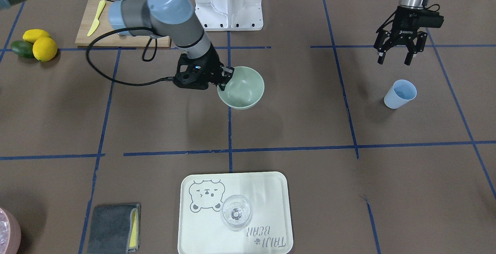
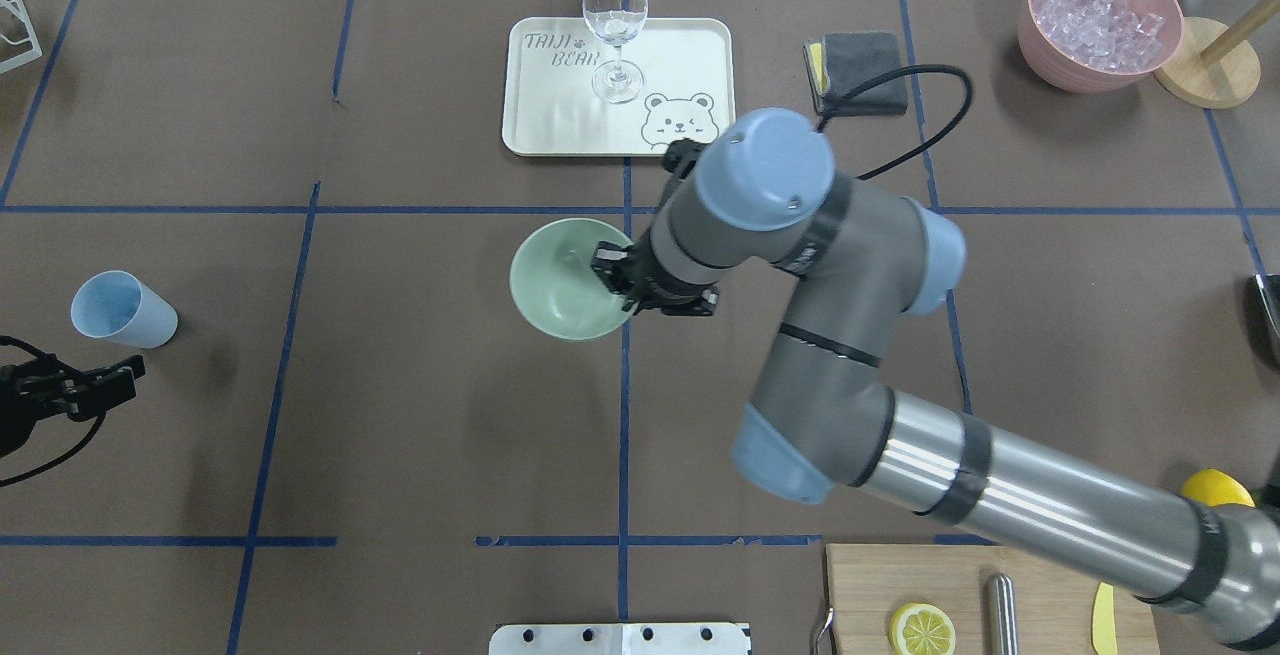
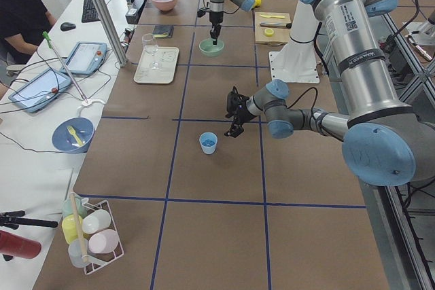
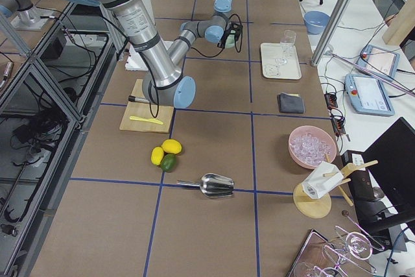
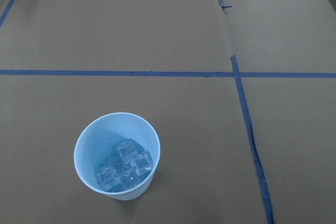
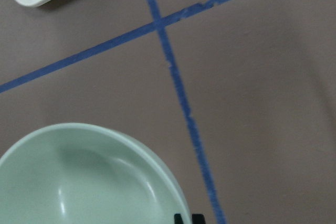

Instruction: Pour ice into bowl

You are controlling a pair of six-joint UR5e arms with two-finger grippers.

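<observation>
The right gripper [image 1: 226, 78] has its fingers closed on the rim of the sage-green bowl [image 1: 244, 89] at the table's centre. Far to the left, the left gripper [image 1: 394, 58] hangs empty, fingers spread wide, near the blue cup [image 1: 400, 94] holding the ice [image 5: 126, 163].

Brown table [image 1: 294, 122], blue tape grid [image 1: 294, 148]
</observation>
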